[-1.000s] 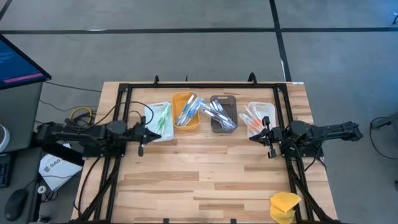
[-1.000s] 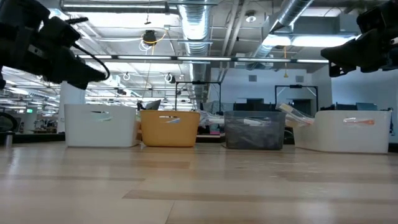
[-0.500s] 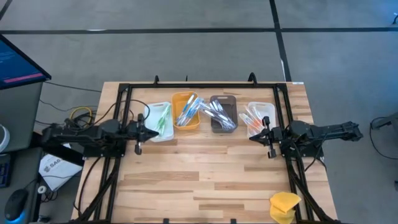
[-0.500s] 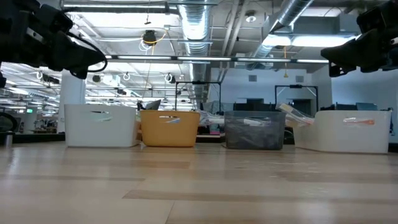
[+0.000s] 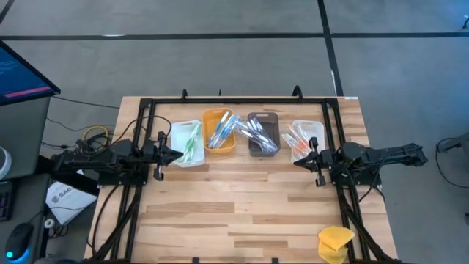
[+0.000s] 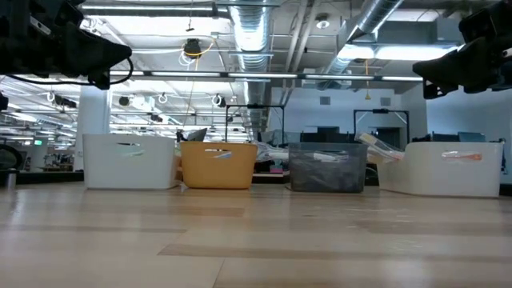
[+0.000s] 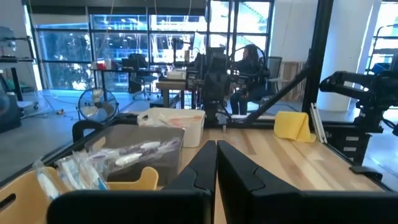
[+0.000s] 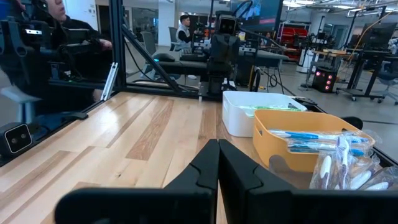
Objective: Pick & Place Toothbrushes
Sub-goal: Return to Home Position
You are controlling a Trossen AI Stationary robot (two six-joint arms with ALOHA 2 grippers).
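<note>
Four small bins stand in a row at the table's far side, and the toothbrushes lie inside them. Green ones (image 5: 192, 138) are in the left white bin (image 5: 178, 139), blue ones (image 5: 222, 130) in the orange bin (image 5: 213, 116). White and grey ones (image 5: 260, 134) fill the grey bin (image 5: 258, 117), orange-pink ones (image 5: 299, 141) the right white bin (image 5: 316, 129). My left gripper (image 5: 178, 155) hangs shut and empty above the table, just near of the left white bin, pointing level. My right gripper (image 5: 297, 162) hangs shut and empty beside the right white bin.
A yellow sponge-like lump (image 5: 335, 242) lies at the table's near right corner. A black frame (image 5: 220, 103) runs along the table's far edge and sides. The wooden table top (image 5: 242, 205) near of the bins is bare. People sit beyond the table (image 8: 62, 25).
My left gripper has risen, tipping from a downward slant up to level. It has stayed shut and empty. The bins and toothbrushes have not moved.
</note>
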